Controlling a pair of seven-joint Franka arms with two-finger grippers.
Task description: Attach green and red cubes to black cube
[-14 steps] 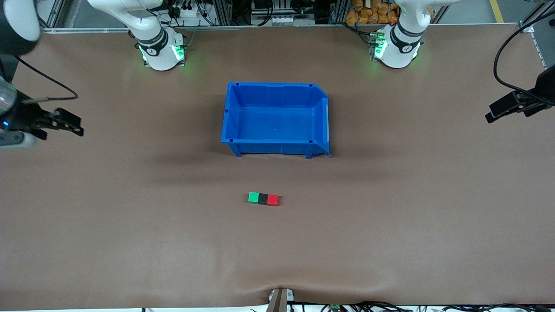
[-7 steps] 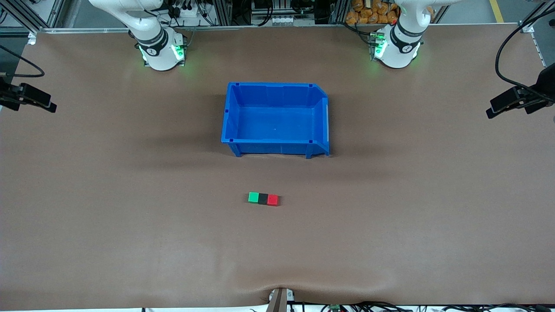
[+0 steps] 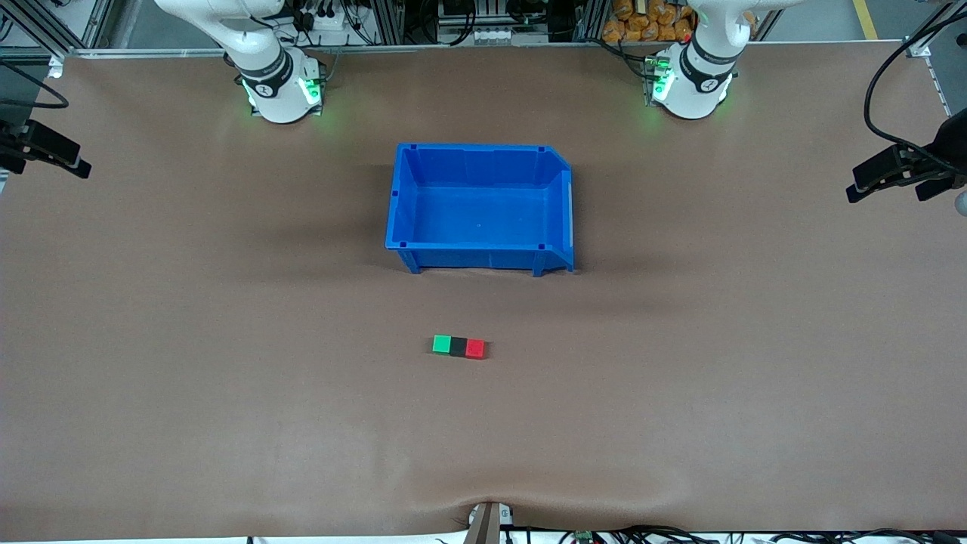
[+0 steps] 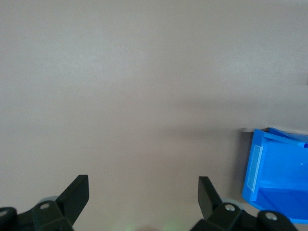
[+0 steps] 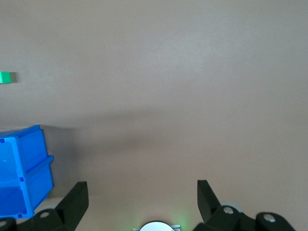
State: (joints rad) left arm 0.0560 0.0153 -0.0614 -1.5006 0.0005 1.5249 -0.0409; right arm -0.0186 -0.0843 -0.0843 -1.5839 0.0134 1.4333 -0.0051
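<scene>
The small bright green cube (image 3: 441, 344), matte black cube (image 3: 458, 346) and bright red cube (image 3: 474, 347) lie touching in one row on the brown matte table covering (image 3: 680, 378), nearer the front camera than the open blue plastic bin (image 3: 405, 198). Assembly appears complete; no further attachment seems required. The left gripper (image 3: 888, 175) and right gripper (image 3: 51, 151) hang over the table ends, fingers spread apart, holding nothing. Both arms wait.

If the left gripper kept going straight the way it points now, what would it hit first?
Most likely bare table. The open left gripper points down at brown tabletop, with nothing between its fingers. The blue bin sits off to one side of that line, though depth is hard to judge.
</scene>
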